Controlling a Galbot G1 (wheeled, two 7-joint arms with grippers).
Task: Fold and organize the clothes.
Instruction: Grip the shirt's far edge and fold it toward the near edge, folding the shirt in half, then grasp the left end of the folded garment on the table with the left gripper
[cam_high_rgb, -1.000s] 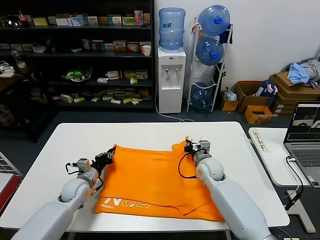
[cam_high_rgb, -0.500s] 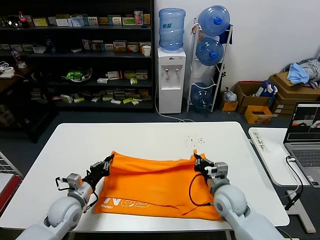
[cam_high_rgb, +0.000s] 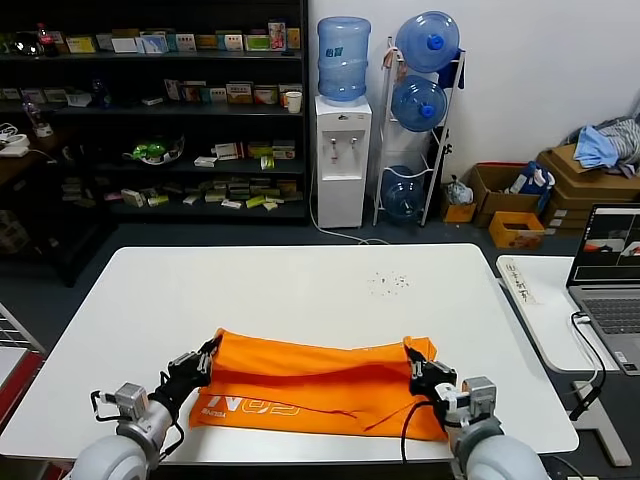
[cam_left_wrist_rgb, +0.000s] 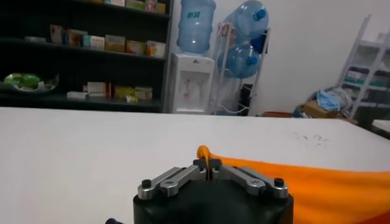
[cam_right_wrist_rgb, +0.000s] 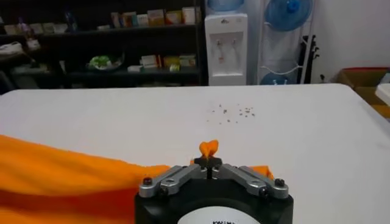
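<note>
**Far edge of the shirt pulled down to the near edge**

I had both grippers clamped on the orange T-shirt (cam_high_rgb: 320, 385), one at each end of its far edge. My left gripper (cam_high_rgb: 207, 352) pinched a small peak of fabric at the shirt's left end, and in the left wrist view the jaws stood together on a thin fold of orange cloth (cam_left_wrist_rgb: 208, 163). My right gripper (cam_high_rgb: 415, 372) did the same at the right end; its wrist view showed the jaws closed on a little tuft of orange (cam_right_wrist_rgb: 208, 149).

A second before, the shirt lay spread wide over the middle of the white table (cam_high_rgb: 300, 280), with my hands well up from the near edge. Since then I had drawn both arms back toward my body, and the gripped edge came with them. The shirt had shrunk into a narrow band lying along the near edge of the table, the top layer carried over the lower one. The pale lettering (cam_high_rgb: 245, 406) showed on the lower layer near the left end, just beside my left gripper.

I judged this to be the end of a fold across the shirt's length: the far half now sat over the near half, though the upper edge sagged in the middle and the layers did not line up cleanly at the right corner. The next thing called for would be letting go at both ends and smoothing or folding the band again. Some small dark specks (cam_high_rgb: 388, 283) lay on the table, well apart from the shirt.
</note>
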